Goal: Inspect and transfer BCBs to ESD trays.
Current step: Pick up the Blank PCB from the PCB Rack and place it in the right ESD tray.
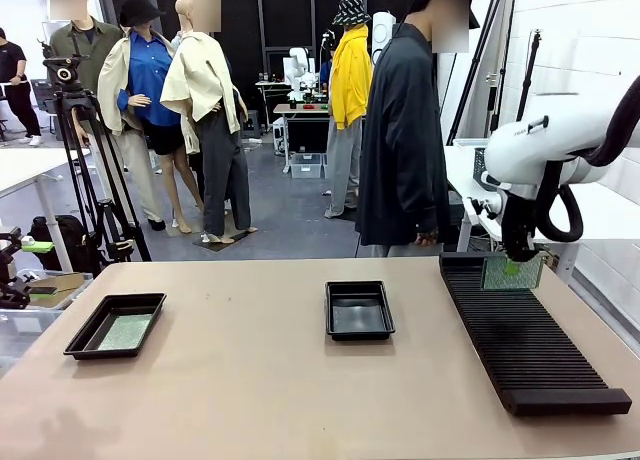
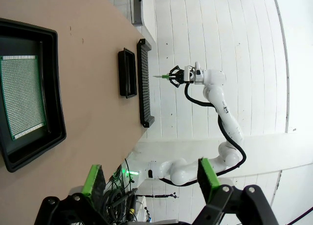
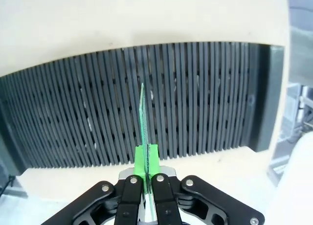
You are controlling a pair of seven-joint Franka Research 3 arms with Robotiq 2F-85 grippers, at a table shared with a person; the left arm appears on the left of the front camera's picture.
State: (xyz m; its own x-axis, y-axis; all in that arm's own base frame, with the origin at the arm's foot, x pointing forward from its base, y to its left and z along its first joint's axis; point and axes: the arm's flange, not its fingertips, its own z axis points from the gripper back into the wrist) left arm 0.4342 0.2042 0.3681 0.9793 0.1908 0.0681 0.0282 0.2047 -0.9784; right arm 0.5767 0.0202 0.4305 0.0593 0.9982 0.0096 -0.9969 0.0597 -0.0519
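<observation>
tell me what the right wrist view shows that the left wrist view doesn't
Right wrist view: the grip close up, with the right gripper shut on the held BCB, which is edge-on over the slots. Left wrist view: the open left gripper, a second BCB lying flat in the near ESD tray, and the other ESD tray. Both: the slotted rack, plus the right gripper with its board.
</observation>
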